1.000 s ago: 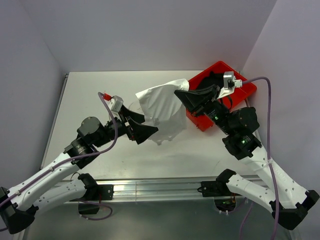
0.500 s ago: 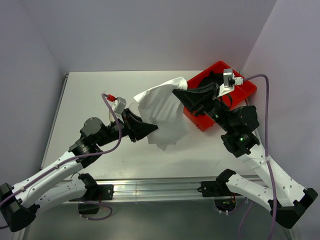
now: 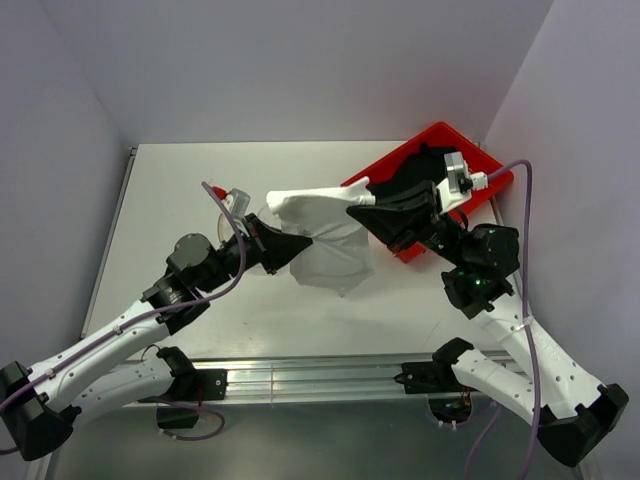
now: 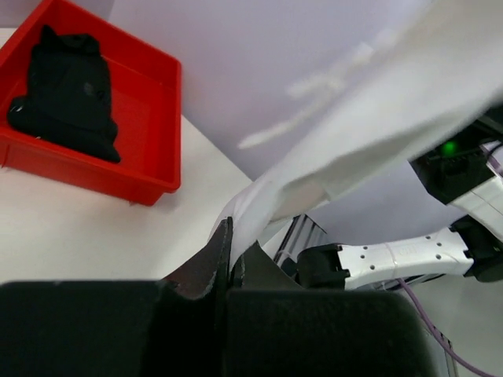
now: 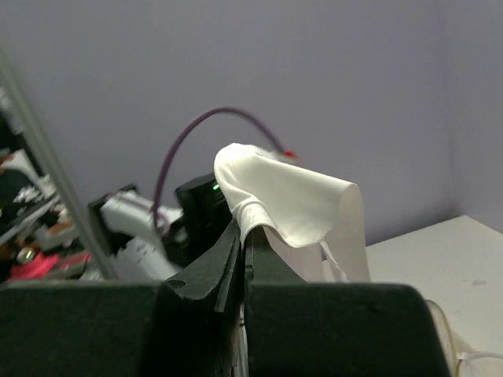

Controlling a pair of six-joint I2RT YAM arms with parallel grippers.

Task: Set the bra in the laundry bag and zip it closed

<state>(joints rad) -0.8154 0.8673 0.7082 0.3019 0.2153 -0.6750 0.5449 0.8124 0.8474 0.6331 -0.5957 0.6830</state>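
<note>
The laundry bag [image 3: 328, 240], white and limp, hangs above the table stretched between both grippers. My left gripper [image 3: 296, 243] is shut on its left edge; in the left wrist view the white cloth [image 4: 369, 118] runs out from between the jaws of this gripper [image 4: 233, 245]. My right gripper [image 3: 353, 199] is shut on the bag's upper right corner, where a fold of the bag [image 5: 292, 196] drapes over its fingertips [image 5: 244, 236]. The bra [image 3: 421, 163], pale, lies on the table under my left gripper; a black cloth lies bunched in the red tray [image 3: 430, 134], also seen as a dark heap [image 4: 69, 85].
The red tray [image 4: 153, 118] sits at the back right corner of the white table [image 3: 180, 190], next to the right wall. The right arm reaches over the tray's near side. A metal rail [image 3: 320, 372] runs along the table's near edge.
My left gripper has gone from open to shut on the bag's left edge. The bag, earlier hanging broad from the right gripper, is now pulled into a flatter, stretched shape between both.
</note>
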